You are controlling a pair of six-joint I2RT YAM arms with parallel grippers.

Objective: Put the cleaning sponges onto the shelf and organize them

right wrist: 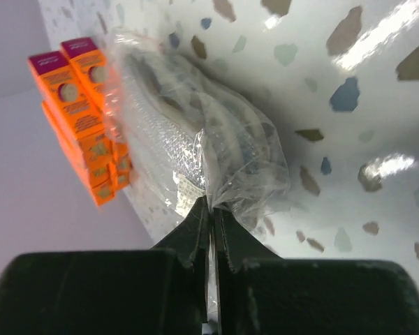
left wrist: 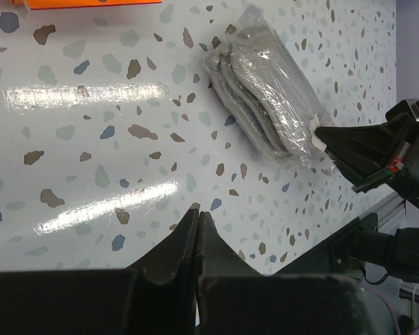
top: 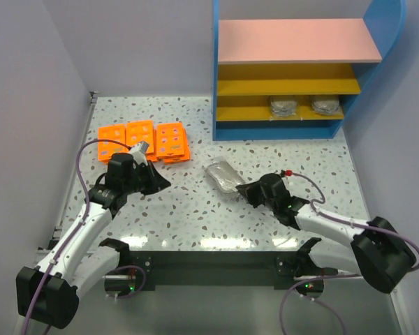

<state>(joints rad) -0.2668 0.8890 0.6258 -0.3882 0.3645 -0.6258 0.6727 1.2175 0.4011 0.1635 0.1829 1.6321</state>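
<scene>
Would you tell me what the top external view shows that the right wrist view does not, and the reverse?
Top external only: the shelf with two wrapped pads on its lower yellow board, and the left arm. Right wrist only: a close look at the right gripper pinched shut on the plastic wrap of the loose pad. Both: the loose pad on the table, and the orange packs.

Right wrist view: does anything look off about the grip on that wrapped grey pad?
Yes. The right gripper is shut on only the loose clear wrap at the end of the wrapped grey pad, not the pad itself, so the hold looks thin. No tear shows.
</scene>
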